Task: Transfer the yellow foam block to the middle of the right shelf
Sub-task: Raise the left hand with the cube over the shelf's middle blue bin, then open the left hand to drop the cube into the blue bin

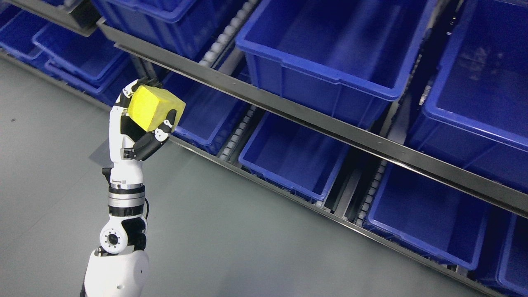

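One arm in view: left hand grips the yellow foam cube, raised beside the shelf's steel rail; blue plastic bins lie rightward, so carry goes right

The left hand is holding the foam block up at the picture's left, in front of the shelf rack. A metal rail is running across from upper left to lower right. One bin is sitting above the rail; another bin is lying below it, right of the block.
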Controlling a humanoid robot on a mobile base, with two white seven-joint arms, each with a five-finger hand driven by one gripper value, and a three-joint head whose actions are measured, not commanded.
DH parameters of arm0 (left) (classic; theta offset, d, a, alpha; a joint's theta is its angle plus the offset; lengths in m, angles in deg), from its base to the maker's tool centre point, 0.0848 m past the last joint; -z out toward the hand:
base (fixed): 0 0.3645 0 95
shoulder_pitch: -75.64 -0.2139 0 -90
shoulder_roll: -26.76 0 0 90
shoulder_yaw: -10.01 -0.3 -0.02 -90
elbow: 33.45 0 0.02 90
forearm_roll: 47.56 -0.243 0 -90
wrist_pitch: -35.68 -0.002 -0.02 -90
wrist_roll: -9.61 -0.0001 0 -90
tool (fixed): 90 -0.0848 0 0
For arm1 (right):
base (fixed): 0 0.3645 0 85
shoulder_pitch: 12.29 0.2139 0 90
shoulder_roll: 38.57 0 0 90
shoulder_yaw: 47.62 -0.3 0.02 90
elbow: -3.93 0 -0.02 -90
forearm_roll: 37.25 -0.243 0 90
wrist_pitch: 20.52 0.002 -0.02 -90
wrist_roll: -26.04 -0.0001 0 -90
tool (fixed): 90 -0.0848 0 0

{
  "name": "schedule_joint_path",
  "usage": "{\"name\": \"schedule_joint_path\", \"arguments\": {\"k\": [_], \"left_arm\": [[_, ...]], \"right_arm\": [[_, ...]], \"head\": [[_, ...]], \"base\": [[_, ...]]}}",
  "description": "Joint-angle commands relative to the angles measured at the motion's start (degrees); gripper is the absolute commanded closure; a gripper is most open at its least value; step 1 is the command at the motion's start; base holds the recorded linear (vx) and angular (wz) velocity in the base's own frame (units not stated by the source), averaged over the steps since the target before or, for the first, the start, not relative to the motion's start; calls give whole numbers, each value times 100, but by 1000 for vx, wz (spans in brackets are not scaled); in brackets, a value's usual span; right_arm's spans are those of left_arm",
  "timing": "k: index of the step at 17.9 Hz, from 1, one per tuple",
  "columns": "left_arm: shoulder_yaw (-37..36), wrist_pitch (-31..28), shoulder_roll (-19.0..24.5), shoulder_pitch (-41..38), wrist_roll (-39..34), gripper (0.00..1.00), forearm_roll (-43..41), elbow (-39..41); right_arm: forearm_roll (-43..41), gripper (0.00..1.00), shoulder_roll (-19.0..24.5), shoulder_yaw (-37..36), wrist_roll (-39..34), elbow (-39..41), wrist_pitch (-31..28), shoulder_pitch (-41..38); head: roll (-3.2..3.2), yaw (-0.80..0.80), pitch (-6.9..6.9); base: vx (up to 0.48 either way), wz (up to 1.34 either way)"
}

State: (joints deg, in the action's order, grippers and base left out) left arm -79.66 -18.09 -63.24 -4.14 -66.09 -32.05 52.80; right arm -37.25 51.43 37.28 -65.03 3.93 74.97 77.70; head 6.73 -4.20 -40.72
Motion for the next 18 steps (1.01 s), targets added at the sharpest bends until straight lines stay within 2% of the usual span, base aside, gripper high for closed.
{"name": "schedule_joint_path", "arguments": {"k": [1,7,10,12,17,18], "left_arm": [[-1007,121,100,14,187,75,-4,1226],[-1351,157,100,751,205,74,-4,1254],[-1483,-264,100,1348,152,74,-4,1245],[-1519,-860,100,1910,-31,74,5,1236],[-1457,-3056,100,2878,-893,73,40,807],[-1440,-3348,100,3019,-920,73,40,666]], "right_arm": [[0,0,-100,0,1,100,4,10],[0,0,-100,0,1,100,4,19],[0,0,-100,0,1,100,4,10],[-9,0,-100,0,1,100,4,10],[0,0,-100,0,1,100,4,10],[0,0,-100,0,1,100,4,10]], "head": [[0,0,0],[0,0,0],[0,0,0],[0,0,0],[0,0,-1],[0,0,-1]], "base": [[182,-789],[133,-565],[82,-418],[52,-354],[32,-186],[21,-71]]}}
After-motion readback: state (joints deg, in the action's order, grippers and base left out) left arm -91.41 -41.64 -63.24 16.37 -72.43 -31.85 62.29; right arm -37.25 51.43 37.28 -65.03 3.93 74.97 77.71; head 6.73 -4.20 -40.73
